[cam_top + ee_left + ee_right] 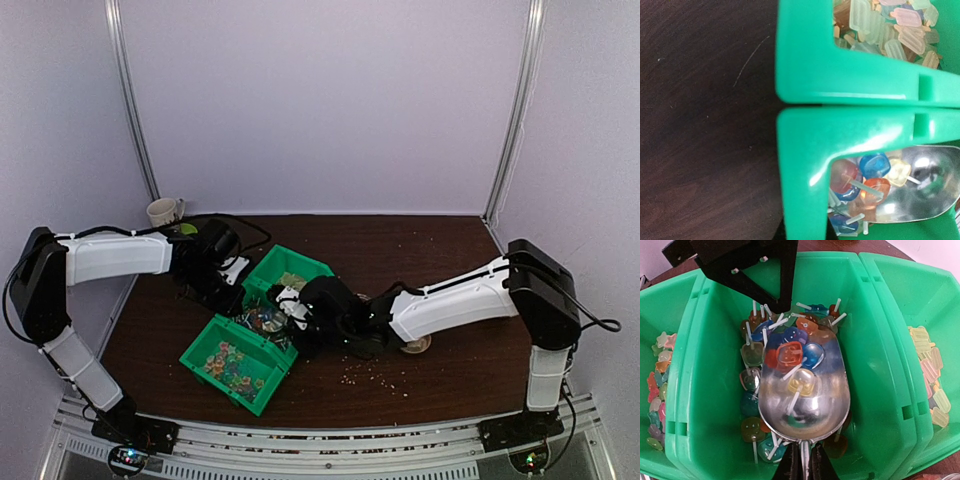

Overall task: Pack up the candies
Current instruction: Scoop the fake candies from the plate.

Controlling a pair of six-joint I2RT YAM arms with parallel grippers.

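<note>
My right end effector (801,462) is clamped on the scoop (807,407) handle, left end effector (235,278) closed; candies (790,352) look light and slippery; I'd scoop, not pinch.

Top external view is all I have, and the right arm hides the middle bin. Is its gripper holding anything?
Observer: Yes, the right gripper is shut on the handle of a metal scoop.
Operator: Anything in the scoop?
Observer: Several candies on sticks lie in it, inside the middle bin.
Operator: What is in the far bin?
Observer: Pale sweets shaped like ice lollies.
</note>
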